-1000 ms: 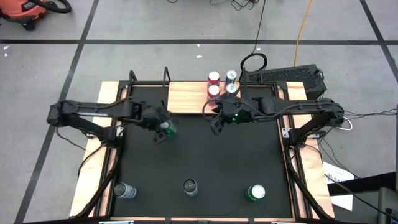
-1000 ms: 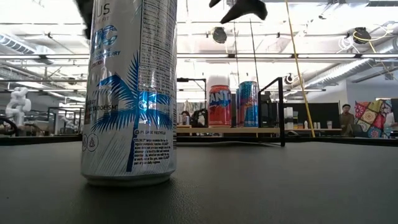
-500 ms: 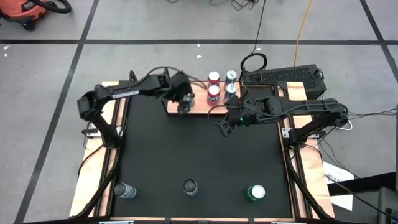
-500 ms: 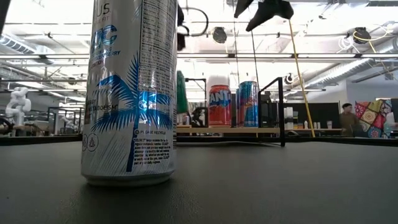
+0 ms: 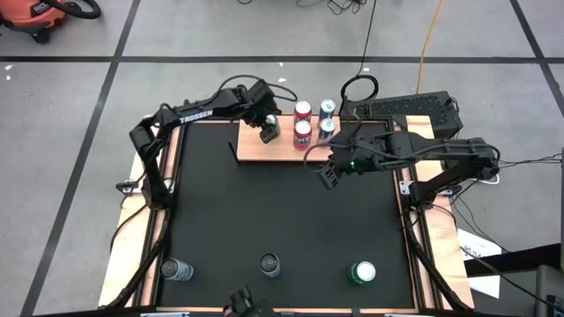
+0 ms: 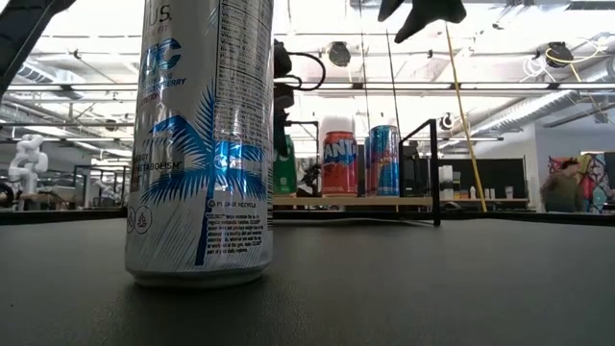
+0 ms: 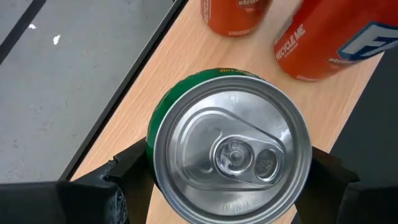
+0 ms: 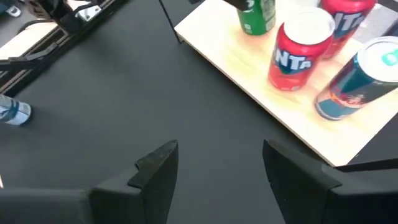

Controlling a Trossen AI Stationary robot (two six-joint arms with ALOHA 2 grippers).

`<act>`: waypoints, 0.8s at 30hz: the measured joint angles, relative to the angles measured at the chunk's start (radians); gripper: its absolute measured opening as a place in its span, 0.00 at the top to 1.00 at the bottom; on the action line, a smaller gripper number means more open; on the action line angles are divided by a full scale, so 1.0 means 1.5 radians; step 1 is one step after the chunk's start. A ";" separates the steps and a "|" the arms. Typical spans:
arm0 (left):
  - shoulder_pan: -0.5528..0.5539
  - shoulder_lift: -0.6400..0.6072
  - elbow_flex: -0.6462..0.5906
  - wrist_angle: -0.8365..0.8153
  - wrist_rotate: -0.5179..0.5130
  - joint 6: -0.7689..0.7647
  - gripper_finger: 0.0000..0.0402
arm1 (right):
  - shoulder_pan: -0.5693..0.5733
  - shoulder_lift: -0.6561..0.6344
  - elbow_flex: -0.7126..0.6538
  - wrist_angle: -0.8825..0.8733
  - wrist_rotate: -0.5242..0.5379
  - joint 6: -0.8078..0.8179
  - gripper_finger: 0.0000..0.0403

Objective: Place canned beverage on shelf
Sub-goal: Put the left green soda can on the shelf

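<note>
Left pincer point(image 5: 267, 129) over the shelf point(image 5: 256, 146), fingers clamped on either side of the green can point(image 7: 227, 151). Can upright, long axis vertical, pull-tab lid up, near the shelf's back edge; contact with the board not discernible. Bare wood free on the side away from the two red cans point(image 5: 302, 132) and two blue cans point(image 5: 327, 107). "TA" legible on a red can's label. Right pincer point(image 5: 330, 174) spread wide, holding nothing, above the black counter point(image 5: 282, 211) just in front of the shelf. Three further cans along the counter's near edge, the white one point(image 6: 202, 144) with a blue palm print.
</note>
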 joint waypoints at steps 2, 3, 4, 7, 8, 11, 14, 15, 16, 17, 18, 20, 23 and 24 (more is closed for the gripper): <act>0.000 0.001 0.003 -0.002 0.000 0.000 0.30 | -0.006 -0.006 0.000 -0.006 0.000 -0.003 0.45; 0.000 0.001 0.004 -0.001 0.000 0.000 0.30 | -0.011 -0.009 0.000 -0.004 -0.001 -0.006 0.45; 0.000 0.002 0.008 -0.003 -0.001 0.001 0.30 | -0.016 -0.013 0.000 -0.002 -0.001 -0.011 0.45; 0.000 0.004 0.013 -0.001 0.000 0.006 0.29 | -0.028 -0.017 0.000 0.004 -0.001 -0.024 0.45; 0.000 0.004 0.013 0.001 0.005 0.013 0.28 | -0.033 -0.019 0.000 0.007 -0.001 -0.029 0.45; 0.001 0.005 0.013 0.009 0.022 0.014 0.22 | -0.045 -0.020 0.000 0.007 -0.002 -0.037 0.45; 0.002 0.005 0.013 0.016 0.022 0.014 0.14 | -0.054 -0.020 0.000 0.007 -0.003 -0.043 0.45; 0.003 0.005 0.013 0.016 0.022 0.014 0.12 | -0.056 -0.020 0.000 0.009 -0.003 -0.048 0.45; 0.005 0.005 0.013 0.016 0.020 0.011 0.10 | -0.059 -0.020 0.000 0.013 -0.004 -0.052 0.45; 0.008 0.005 0.013 0.016 0.014 0.007 0.08 | -0.062 -0.020 0.000 0.016 -0.004 -0.054 0.45; 0.011 0.005 0.013 0.016 0.012 0.002 0.06 | -0.064 -0.020 0.000 0.020 -0.004 -0.057 0.45; 0.015 0.005 0.013 0.016 0.011 -0.002 0.04 | -0.070 -0.020 0.000 0.032 -0.004 -0.070 0.45; 0.018 -0.002 0.017 -0.012 0.005 -0.004 0.03 | -0.088 -0.013 0.000 0.069 -0.005 -0.111 0.45; 0.018 -0.003 0.025 -0.025 0.000 -0.004 0.03 | -0.099 -0.006 0.000 0.087 -0.013 -0.131 0.45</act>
